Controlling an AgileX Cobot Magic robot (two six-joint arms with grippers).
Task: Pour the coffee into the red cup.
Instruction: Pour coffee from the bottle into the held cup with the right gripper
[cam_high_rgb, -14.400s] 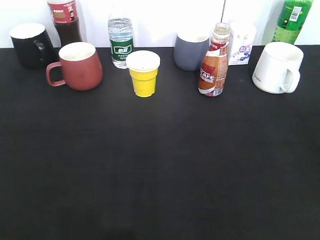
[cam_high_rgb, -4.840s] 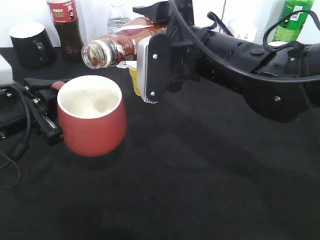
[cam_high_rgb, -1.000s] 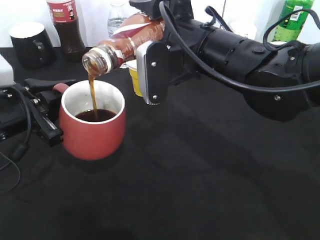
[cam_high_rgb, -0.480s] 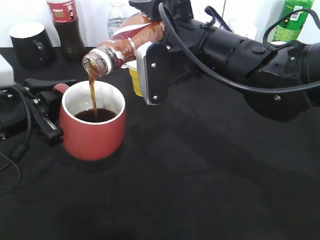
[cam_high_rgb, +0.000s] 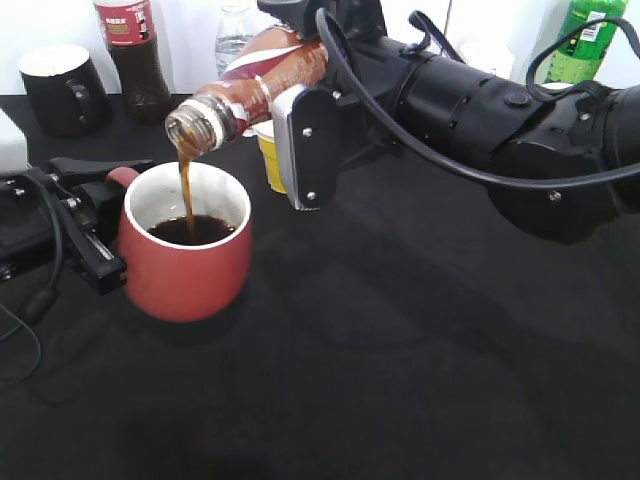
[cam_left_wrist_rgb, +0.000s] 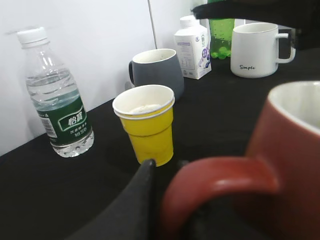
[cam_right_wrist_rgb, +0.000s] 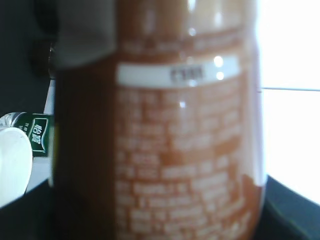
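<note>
The red cup (cam_high_rgb: 185, 265) is held above the black table at the left, holding dark coffee. My left gripper (cam_high_rgb: 95, 215) is shut on its handle, which shows low in the left wrist view (cam_left_wrist_rgb: 220, 175). My right gripper (cam_high_rgb: 300, 90) is shut on the coffee bottle (cam_high_rgb: 255, 85), tilted mouth-down to the left above the cup. A thin brown stream (cam_high_rgb: 187, 190) falls from its open mouth into the cup. The bottle's label fills the right wrist view (cam_right_wrist_rgb: 185, 150).
A small yellow cup (cam_high_rgb: 267, 155) stands behind the bottle and shows in the left wrist view (cam_left_wrist_rgb: 147, 125). A black mug (cam_high_rgb: 60, 90), cola bottle (cam_high_rgb: 130, 55), water bottle (cam_left_wrist_rgb: 57, 100), grey mug (cam_left_wrist_rgb: 157, 72), milk carton (cam_left_wrist_rgb: 192, 47), white mug (cam_left_wrist_rgb: 255, 50) and green bottle (cam_high_rgb: 585, 40) line the back.
The bottle has stayed tilted over the cup and the stream keeps running. The coffee level in the cup has risen slightly. Neither arm has visibly moved.
</note>
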